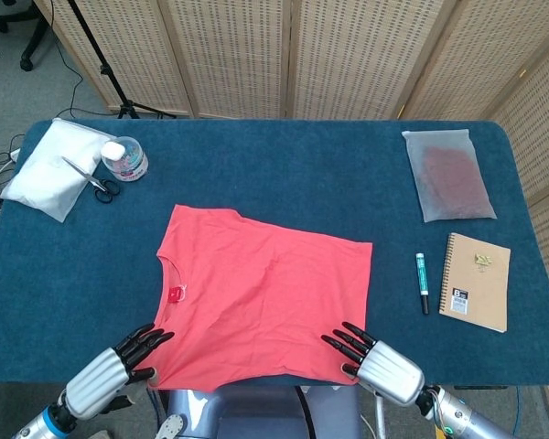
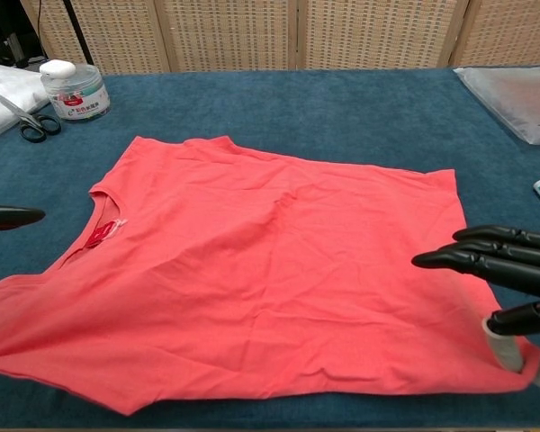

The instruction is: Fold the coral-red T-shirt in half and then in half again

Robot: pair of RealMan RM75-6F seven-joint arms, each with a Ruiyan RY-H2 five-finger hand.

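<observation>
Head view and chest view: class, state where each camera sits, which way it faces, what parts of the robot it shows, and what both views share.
Head view: high above the near edge, looking steeply down on the whole table; shows the left hand and right hand with forearms.
Chest view: low at the near edge, looking forward across the table; shows right hand, only a left fingertip.
Shared: T-shirt, scissors, jar.
</observation>
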